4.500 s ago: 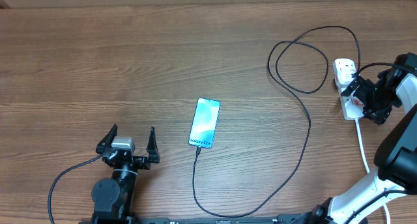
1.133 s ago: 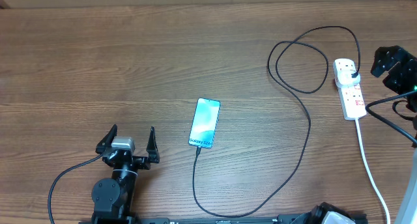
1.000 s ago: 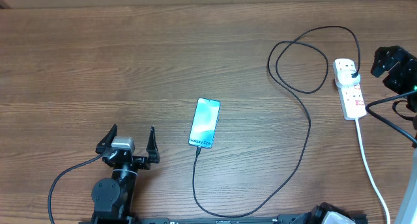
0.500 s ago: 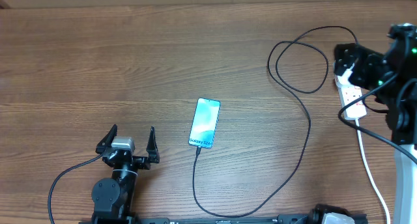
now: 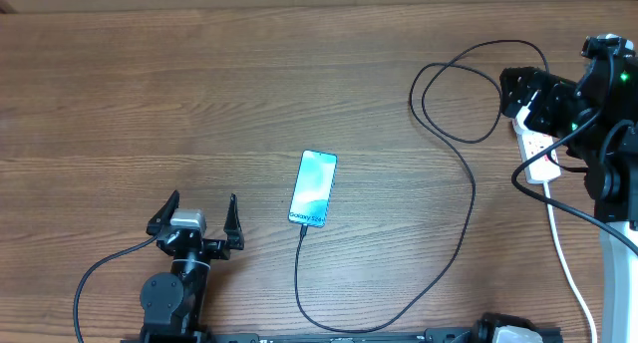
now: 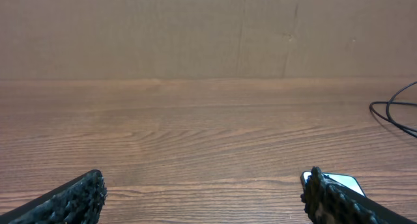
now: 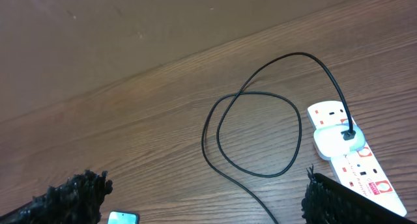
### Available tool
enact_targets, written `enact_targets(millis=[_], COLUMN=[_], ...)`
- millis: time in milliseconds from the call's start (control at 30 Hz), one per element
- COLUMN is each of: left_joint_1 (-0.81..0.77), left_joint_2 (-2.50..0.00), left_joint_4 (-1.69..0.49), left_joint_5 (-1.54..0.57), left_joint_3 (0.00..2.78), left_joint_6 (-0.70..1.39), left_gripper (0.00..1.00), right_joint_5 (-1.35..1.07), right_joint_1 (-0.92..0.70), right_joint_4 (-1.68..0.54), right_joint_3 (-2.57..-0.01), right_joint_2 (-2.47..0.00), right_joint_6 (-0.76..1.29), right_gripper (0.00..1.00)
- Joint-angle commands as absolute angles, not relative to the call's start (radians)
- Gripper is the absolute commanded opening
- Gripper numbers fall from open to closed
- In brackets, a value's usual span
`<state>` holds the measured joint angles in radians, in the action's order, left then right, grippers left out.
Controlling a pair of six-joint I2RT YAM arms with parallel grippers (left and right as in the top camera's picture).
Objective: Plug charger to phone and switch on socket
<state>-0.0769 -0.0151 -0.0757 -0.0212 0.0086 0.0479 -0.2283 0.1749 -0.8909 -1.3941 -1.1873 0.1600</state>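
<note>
Lengthwise, phone [image 5: 313, 188] runs near-far, slightly tilted, Galaxy end nearest; left pincer [image 5: 203, 197] apart, right pincer [image 7: 202, 182] apart.

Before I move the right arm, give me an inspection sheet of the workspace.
Surface: wooden table, bare grain.
Job's things: phone flat, screen lit; white power strip at the right side; switch state unreadable.
Clutter: nothing seen.
Grippers: left gripper open, empty, left of the phone, apart; right gripper open, empty, above the strip's far end.
Cables: black charger cable runs from phone's near end, loops, into the strip's white adapter; white cord trails toward the robot.
Surroundings: brown wall behind table.
</note>
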Motion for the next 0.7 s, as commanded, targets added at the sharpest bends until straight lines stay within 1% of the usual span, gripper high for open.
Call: enact_targets(millis=[0,233,667], left_joint_1=[-0.079,-0.079,-0.079], left_joint_2=[-0.004,-0.004,-0.004], left_joint_4=[-0.078,-0.078,-0.078], left_joint_5=[-0.011,-0.011,-0.011], left_joint_3=[0.005,0.005,0.005], left_joint_6=[0.022,0.023,0.022], left_gripper=[1.0,1.0,0.99], right_joint_5=[-0.226,-0.226,-0.226], right_joint_1=[0.172,0.172,0.172], right_joint_4=[-0.889,-0.888,-0.902], right_joint_3=[-1.407,-1.373,-1.174], right_joint_2=[-1.177,-1.177,-1.176], right_joint_6=[0.155,0.155,0.155], right_gripper=[1.0,1.0,1.0])
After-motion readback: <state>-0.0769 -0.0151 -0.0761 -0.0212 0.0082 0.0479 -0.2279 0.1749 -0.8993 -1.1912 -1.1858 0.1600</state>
